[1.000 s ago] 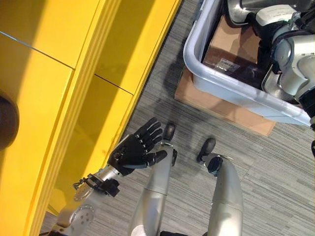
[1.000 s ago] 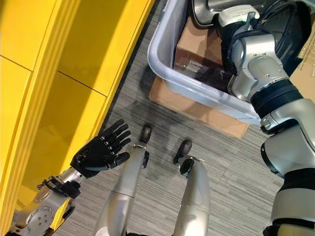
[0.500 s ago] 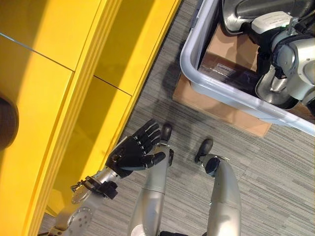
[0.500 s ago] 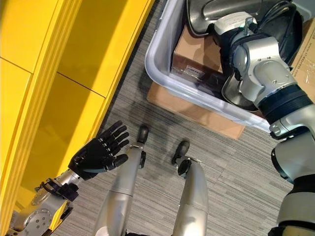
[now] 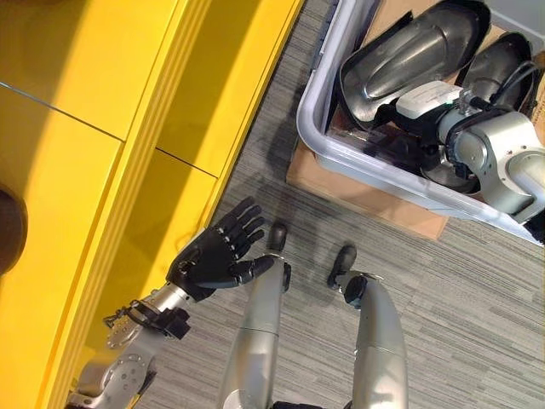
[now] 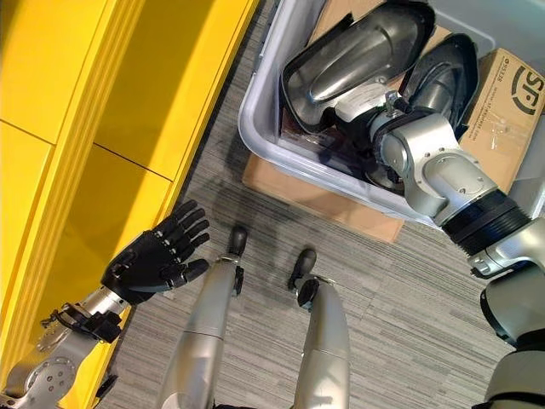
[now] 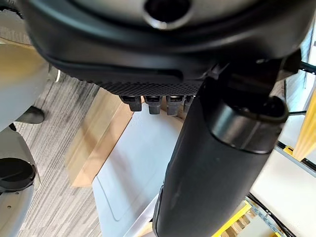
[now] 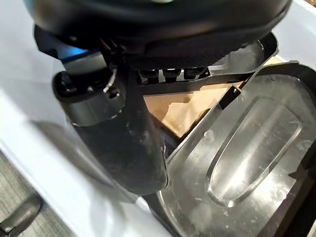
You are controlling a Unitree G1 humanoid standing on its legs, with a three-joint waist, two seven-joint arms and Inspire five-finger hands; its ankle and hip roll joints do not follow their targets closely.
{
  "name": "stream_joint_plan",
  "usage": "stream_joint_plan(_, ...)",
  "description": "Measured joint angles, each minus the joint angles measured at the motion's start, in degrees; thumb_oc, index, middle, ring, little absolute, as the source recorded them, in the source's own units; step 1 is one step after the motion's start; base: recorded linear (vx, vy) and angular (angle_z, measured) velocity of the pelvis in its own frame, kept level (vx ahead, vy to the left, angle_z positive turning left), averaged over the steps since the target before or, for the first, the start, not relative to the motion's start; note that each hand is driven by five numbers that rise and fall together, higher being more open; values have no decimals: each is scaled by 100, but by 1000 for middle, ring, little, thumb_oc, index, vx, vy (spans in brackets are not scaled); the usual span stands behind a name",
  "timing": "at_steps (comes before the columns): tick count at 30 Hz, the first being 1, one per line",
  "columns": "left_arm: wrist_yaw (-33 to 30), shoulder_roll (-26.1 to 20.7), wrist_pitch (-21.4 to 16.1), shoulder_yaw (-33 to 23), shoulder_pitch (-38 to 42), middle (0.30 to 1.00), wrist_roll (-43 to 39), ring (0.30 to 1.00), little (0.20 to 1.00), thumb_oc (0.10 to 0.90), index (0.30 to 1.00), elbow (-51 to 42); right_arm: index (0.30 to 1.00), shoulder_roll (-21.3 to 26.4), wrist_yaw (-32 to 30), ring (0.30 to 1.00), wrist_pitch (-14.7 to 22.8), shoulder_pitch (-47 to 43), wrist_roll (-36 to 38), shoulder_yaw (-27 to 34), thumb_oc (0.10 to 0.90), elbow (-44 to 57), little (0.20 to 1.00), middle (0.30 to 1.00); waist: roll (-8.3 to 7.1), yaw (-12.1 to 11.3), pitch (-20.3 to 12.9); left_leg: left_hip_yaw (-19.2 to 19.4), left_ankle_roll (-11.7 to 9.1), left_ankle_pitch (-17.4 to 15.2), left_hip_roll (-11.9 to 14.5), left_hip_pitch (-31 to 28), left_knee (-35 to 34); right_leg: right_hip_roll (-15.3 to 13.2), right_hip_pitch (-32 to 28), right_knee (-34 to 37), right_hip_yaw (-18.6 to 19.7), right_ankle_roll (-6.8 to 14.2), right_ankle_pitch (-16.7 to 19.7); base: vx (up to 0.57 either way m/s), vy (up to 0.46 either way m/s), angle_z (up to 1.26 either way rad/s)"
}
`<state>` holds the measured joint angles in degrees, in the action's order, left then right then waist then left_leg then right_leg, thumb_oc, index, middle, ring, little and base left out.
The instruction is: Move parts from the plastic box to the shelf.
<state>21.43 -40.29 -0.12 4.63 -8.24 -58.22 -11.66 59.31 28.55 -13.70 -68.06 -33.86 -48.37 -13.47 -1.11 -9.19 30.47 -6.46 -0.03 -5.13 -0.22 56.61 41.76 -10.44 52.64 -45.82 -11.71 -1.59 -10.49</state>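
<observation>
Head views: right arm, raised slightly since a second ago, puts the right hand (image 6: 387, 119) among metal parts (image 6: 358, 55) in the plastic box (image 6: 264, 136), left hand (image 5: 213, 256) spread idle by the yellow shelf (image 5: 102, 128); right wrist view: fingers (image 8: 168, 74) extended over a part (image 8: 247, 163), nothing grasped yet.

Two dark moulded metal shells (image 6: 362, 53) crowd the pale grey plastic box (image 6: 255, 128); a brown cardboard carton (image 6: 504, 111) blocks its far side. Grey striped carpet (image 5: 477, 324) lies open beside the tall yellow shelf unit (image 5: 102, 128); the left hand (image 5: 213, 256) hangs there, fingers spread.
</observation>
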Motion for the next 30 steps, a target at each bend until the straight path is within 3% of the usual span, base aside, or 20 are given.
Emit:
stream_joint_plan(7, 31, -170, 12, -40, -7, 1000, -4, 1000, 1000, 900, 1000, -8, 1000, 30, 78, 1000, -57, 520, -329, 402, 900, 247, 1000, 1000, -93, 58, 3, 1, 0, 0, 5, -7, 6, 8, -13, 2, 4, 2, 2, -1, -27, 0)
stream_joint_plan(10, 33, -168, 14, -32, -6, 1000, -3, 1000, 1000, 900, 1000, -8, 1000, 23, -86, 1000, -269, 650, -610, 412, 900, 177, 1000, 1000, -98, 62, 5, 6, 0, 0, 5, -21, 9, 7, -25, 2, 6, 6, 6, 0, 0, 0)
stream_joint_plan(16, 36, -164, 11, -12, -5, 1000, -3, 1000, 1000, 900, 1000, -12, 1000, -433, -1071, 1000, -1066, 967, -997, 653, 900, -390, 1000, 1000, -101, 60, 6, 85, 17, 11, 5, -86, -60, -7, -30, 18, 76, 13, 11, -2, 2, -1)
stream_joint_plan(22, 30, -157, 12, 42, 25, 1000, -1, 1000, 1000, 900, 1000, -14, 1000, -732, -2011, 1000, -1334, 1073, -1113, 854, 900, -946, 1000, 1000, -100, -44, 6, 136, 37, 33, -6, -95, -171, -23, -21, 72, 101, 47, 33, -7, 21, 0)
stream_joint_plan(30, 14, -154, 12, 84, 22, 1000, -1, 1000, 1000, 900, 1000, -14, 1000, -794, -2520, 1000, -1472, 865, -1045, 853, 900, -1451, 1000, 1000, -83, -76, 6, 220, 49, 110, -88, -186, -399, -108, -16, 154, 175, 86, 55, -3, 12, 2)
